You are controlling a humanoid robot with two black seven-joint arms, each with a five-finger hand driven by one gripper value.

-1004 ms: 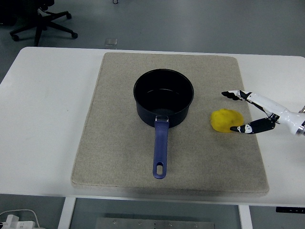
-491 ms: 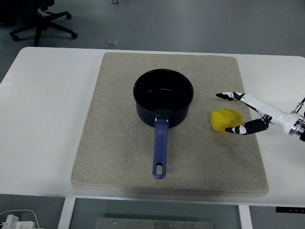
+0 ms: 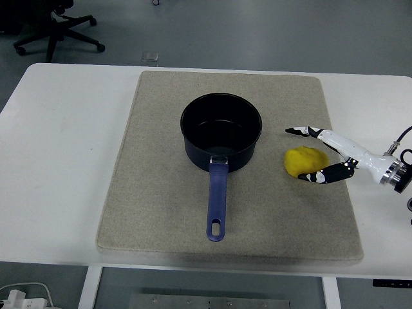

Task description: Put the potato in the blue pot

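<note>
A yellow potato point(image 3: 304, 161) lies on the beige mat point(image 3: 161, 199), to the right of the blue pot point(image 3: 221, 132). The pot stands upright near the mat's middle, its inside bare, its long blue handle point(image 3: 217, 203) pointing toward the near edge. My right hand point(image 3: 302, 153) reaches in from the right edge with its fingers spread around the potato: the upper fingers point(image 3: 299, 131) lie just beyond it and the lower finger point(image 3: 318, 175) touches or nearly touches its near right side. Nothing is clamped. The left arm does not show.
The mat covers most of the white table point(image 3: 58, 161). An office chair base point(image 3: 58, 32) stands on the floor beyond the far left corner. A small square plate point(image 3: 149, 56) lies on the floor behind the table.
My right hand has slid left, so its spread fingers now bracket the potato more fully. The potato and the pot have stayed where they were.
</note>
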